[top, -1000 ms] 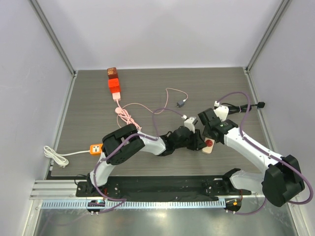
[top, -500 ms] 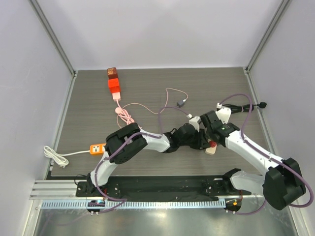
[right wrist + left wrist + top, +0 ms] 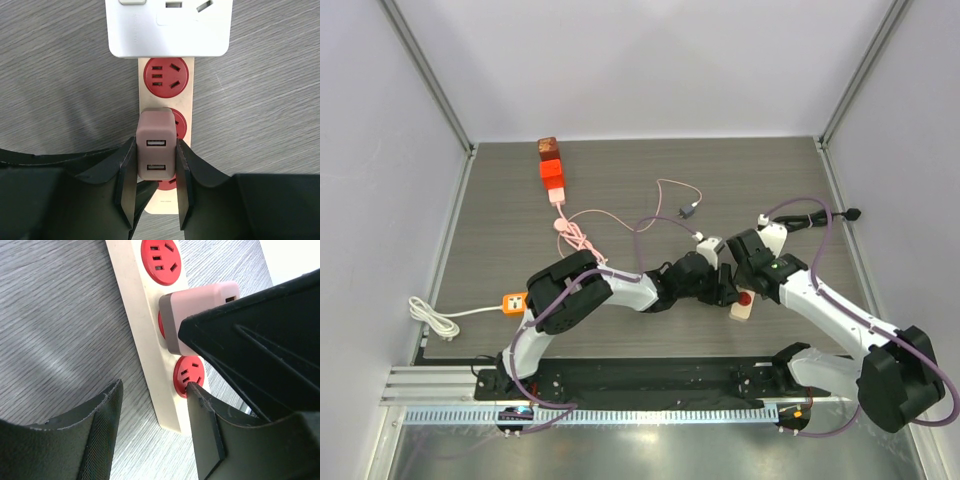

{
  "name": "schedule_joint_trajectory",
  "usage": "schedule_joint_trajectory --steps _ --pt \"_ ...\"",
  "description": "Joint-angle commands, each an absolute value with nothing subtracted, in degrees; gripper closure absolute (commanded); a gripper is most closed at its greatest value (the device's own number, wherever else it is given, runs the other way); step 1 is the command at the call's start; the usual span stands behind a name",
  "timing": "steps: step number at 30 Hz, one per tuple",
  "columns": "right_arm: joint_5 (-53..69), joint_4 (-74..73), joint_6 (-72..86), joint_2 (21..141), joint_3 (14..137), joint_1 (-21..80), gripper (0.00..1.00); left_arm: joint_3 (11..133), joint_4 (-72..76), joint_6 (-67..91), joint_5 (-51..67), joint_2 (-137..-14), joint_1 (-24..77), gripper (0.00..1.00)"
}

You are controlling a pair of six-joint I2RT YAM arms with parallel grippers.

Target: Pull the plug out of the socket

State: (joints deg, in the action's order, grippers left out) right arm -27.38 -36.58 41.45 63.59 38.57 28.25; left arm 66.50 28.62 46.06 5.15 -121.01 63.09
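Soft, even overhead light fills the top view, with only faint shadows under the arms and a dull sheen on the metal plate (image 3: 650, 455) in front. The right wrist view is sharp on the plug (image 3: 156, 150) and socket strip (image 3: 166, 77), though its black fingers (image 3: 125, 172) look soft-edged. In the left wrist view, the tabletop (image 3: 50, 340) grain is sharp and clear.

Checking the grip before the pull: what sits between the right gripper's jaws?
The pink plug, seated in the power strip's middle socket; the right wrist view shows a jaw against each side.
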Motion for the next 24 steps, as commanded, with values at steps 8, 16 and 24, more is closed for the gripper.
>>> schedule_joint_trajectory --steps 8,16,24 --pt "-22.8 -34.5 43.8 61.7 38.3 29.4 0.99 68.8 26.5 45.5 6.2 -123.1 62.8 0.43" --pt "-22.7 -34.0 44.4 62.1 39.2 29.4 0.99 70.8 23.0 51.0 5.5 -128.5 62.7 0.51" --pt "-22.8 -33.9 45.8 59.2 40.0 29.4 0.99 70.8 20.6 54.1 1.9 -129.9 62.7 0.61"
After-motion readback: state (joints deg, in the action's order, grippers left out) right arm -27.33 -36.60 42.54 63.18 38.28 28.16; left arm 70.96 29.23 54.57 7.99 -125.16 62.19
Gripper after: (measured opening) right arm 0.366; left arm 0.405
